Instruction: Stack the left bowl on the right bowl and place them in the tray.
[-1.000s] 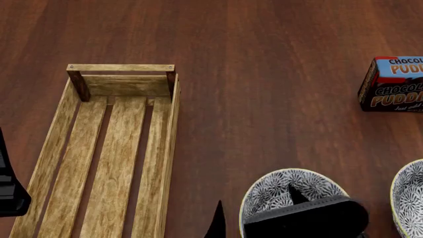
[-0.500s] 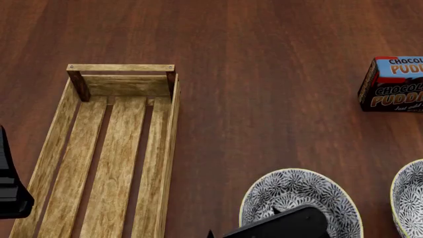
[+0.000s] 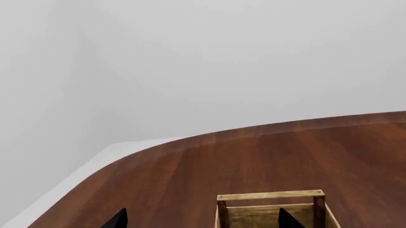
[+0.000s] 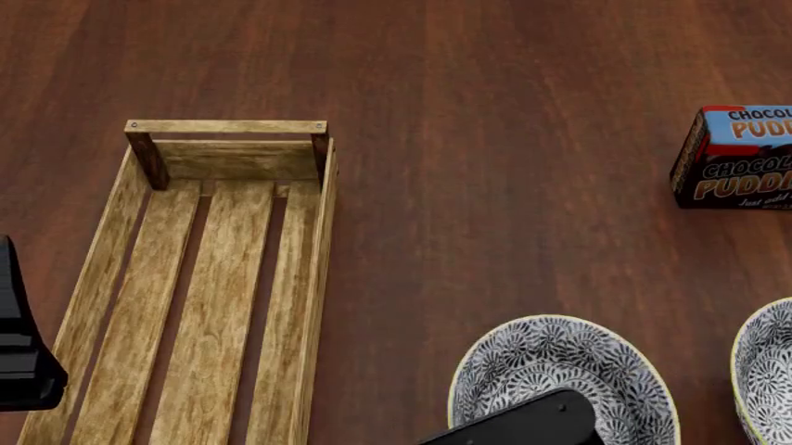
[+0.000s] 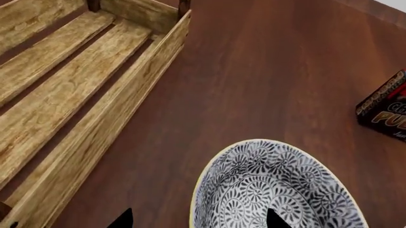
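The left bowl (image 4: 563, 366), white with a black floral pattern, sits on the wooden table near the head view's lower edge. The right bowl (image 4: 770, 371) is cut off by that view's right edge. The long light-wood tray (image 4: 223, 278) lies on the left with nothing in it. My right gripper (image 5: 198, 221) is open, and its dark fingertips (image 5: 120, 219) straddle the rim of the left bowl (image 5: 279, 190) without touching it. My left gripper (image 3: 203, 221) is open by the tray's left side and holds nothing.
A blue chocolate pudding box (image 4: 736, 158) stands at the right, beyond the bowls. My left arm's black body (image 4: 19, 352) hangs by the tray's left side. The right arm's wrist (image 4: 520, 426) overlaps the left bowl's near part. The table's curved far edge (image 3: 159, 145) shows in the left wrist view.
My right arm has drawn back toward the head view's lower edge; its fingertips over the left bowl have left that view. The bowls, the tray and the left arm stay put.
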`<state>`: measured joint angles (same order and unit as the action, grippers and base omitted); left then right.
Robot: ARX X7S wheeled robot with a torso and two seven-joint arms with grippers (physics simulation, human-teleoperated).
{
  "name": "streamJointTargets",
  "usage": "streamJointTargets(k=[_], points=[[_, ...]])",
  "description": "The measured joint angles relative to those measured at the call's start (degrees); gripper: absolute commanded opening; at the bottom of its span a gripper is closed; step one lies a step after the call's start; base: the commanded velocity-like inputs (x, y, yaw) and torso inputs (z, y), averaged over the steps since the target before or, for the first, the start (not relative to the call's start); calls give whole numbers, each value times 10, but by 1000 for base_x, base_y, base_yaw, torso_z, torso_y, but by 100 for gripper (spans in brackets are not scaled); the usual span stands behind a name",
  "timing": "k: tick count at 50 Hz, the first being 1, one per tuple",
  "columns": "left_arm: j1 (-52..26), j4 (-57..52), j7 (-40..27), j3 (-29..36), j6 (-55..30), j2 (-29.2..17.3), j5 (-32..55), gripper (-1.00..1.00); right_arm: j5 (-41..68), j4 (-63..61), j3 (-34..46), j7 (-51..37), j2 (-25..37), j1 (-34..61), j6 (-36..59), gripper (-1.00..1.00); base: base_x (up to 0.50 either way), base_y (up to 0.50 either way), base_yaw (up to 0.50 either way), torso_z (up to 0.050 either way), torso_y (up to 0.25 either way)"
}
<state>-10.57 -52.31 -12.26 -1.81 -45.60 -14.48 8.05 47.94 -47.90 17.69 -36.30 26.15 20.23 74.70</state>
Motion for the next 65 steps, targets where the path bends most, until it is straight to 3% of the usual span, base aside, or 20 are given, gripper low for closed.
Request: streamJointTargets(k=[65], points=[[1,-2,-14,13,9,-11,19,100,-51,92,89,19,30,-5,-49,100,0,0,0,0,0]])
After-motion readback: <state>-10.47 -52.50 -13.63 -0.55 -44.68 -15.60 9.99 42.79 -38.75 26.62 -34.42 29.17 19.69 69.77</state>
